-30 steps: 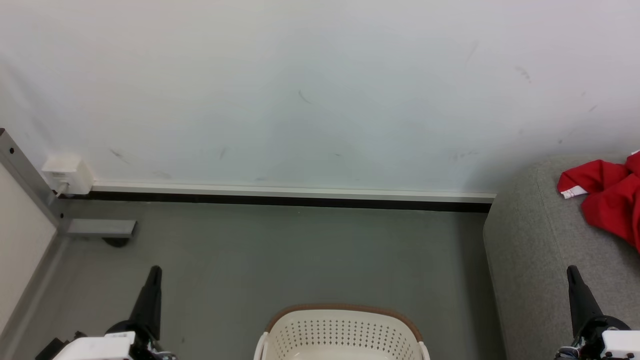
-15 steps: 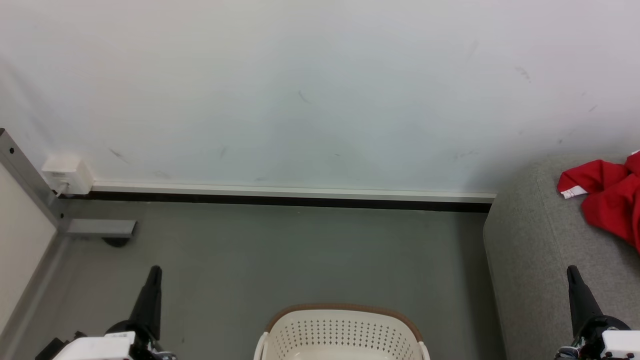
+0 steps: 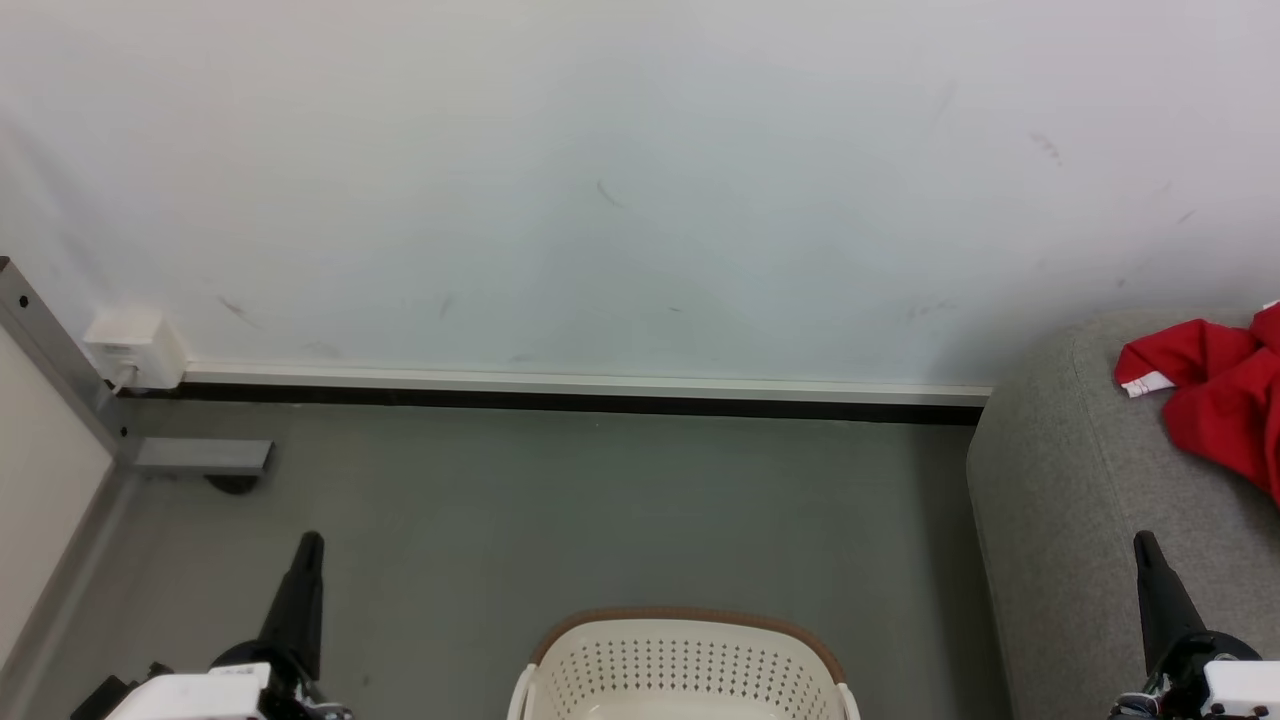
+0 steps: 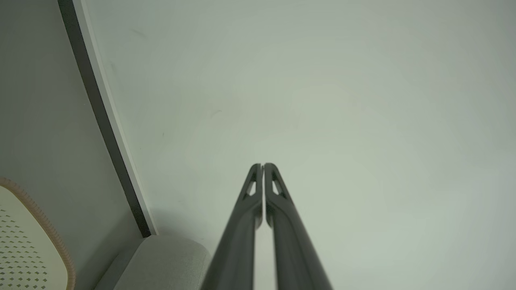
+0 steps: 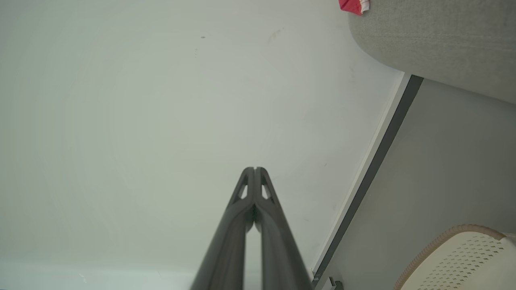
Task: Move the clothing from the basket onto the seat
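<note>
Head view: clothing [image 3: 1215, 400] lies on seat [image 3: 1060, 520], near its far edge. Empty-looking basket [image 3: 685, 660] sits on floor [image 3: 600, 500], interior mostly cut off. Both left gripper [image 4: 262, 166] and right gripper [image 5: 254, 169] have jaws together, holding nothing.

Before you, the clothing [image 3: 1215, 400] shows bright red with a strip of white trim, while the seat [image 3: 1060, 500] is a light, faintly flecked grey. The basket [image 3: 680, 665] is cream-white, its side patterned with rows of small holes beneath a brown rim; the floor [image 3: 600, 500] is plain mid-grey. The wall [image 3: 640, 180] reads off-white with a few faint dark scuffs, the skirting [image 3: 580, 383] runs white over black, and your left gripper [image 3: 311, 542] and right gripper [image 3: 1142, 541] are near-black with white housings.
</note>
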Tool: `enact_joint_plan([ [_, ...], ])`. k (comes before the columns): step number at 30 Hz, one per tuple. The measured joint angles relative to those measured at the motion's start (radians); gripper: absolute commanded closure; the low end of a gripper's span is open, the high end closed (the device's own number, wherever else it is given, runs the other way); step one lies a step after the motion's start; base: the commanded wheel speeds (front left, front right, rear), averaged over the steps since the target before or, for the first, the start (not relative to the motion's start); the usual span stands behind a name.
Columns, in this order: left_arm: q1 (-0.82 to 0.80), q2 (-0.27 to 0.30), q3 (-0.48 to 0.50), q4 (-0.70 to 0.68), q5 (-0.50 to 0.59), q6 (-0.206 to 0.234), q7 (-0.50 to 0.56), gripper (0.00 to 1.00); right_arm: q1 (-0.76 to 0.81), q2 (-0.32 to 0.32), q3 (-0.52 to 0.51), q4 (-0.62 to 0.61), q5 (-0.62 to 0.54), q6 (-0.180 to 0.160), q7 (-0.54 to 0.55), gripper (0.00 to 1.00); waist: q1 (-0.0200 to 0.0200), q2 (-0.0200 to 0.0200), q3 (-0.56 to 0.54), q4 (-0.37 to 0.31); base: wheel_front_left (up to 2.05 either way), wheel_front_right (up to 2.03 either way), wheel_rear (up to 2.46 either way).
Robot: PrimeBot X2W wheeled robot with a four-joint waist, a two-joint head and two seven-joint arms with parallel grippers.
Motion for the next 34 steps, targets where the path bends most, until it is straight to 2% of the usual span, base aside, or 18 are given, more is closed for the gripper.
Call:
enact_joint_plan([
  [34, 0.0, 0.0, 0.0, 0.0, 0.0, 0.0, 0.0, 1.0, 0.0, 0.0, 0.0, 0.0, 0.0, 0.0, 0.0, 1.0, 0.0, 0.0, 0.0, 0.0, 0.0, 0.0, 0.0],
])
